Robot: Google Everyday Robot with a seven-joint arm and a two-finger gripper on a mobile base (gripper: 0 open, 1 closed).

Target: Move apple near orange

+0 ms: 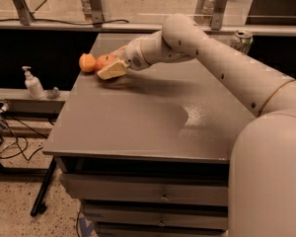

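Note:
The red apple (104, 60) is at the far left of the grey table (153, 117), up against the fingers of my gripper (107, 67). One cream-coloured finger (113, 70) lies across the apple's front and hides its lower part. The small orange (86, 62) rests on the table near the left edge, right beside the apple on its left. The two look to be touching or almost touching. My arm reaches in from the right across the back of the table.
A metal can (243, 38) stands at the table's back right corner. A white pump bottle (33, 83) stands on a lower shelf to the left of the table. The orange is close to the table's left edge. Drawers sit below the table's front.

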